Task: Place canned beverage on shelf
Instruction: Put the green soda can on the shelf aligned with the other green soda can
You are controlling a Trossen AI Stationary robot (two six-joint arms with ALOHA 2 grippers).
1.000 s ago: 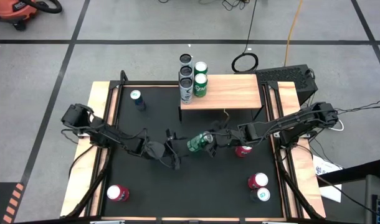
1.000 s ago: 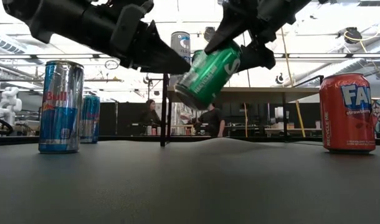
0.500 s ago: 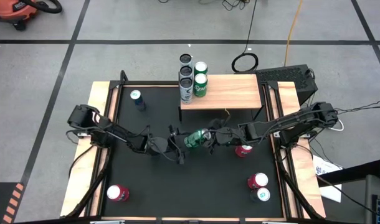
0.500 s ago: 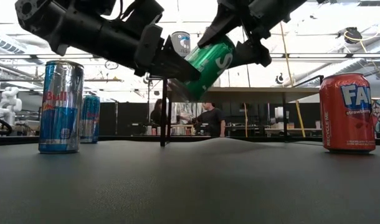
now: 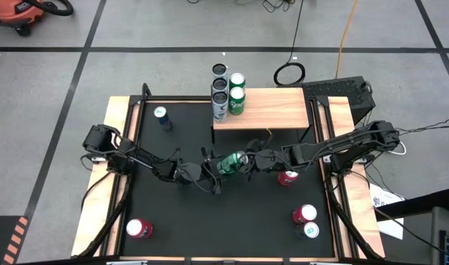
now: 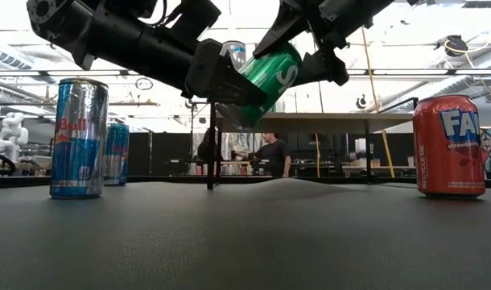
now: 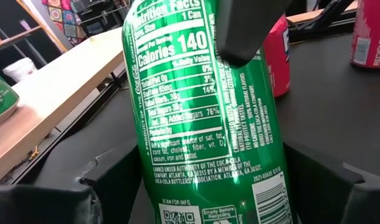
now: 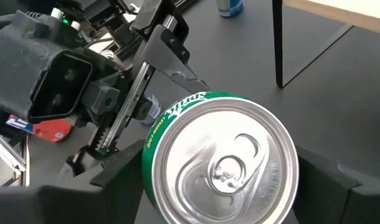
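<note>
Green can [image 5: 230, 163] held tilted above mid-desk [image 5: 173, 221], just before the shelf [image 5: 272, 107] edge: right hand [image 5: 248, 163] grasping its top end, left hand [image 5: 210, 172] spread around its base (not clenched). Open desk beneath.

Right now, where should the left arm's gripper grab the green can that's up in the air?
Around the bare lower body of the green can, coming from its bottom end. It hangs tilted, and the right gripper pinches the lid end, so only the lower half is free for the left gripper.
</note>
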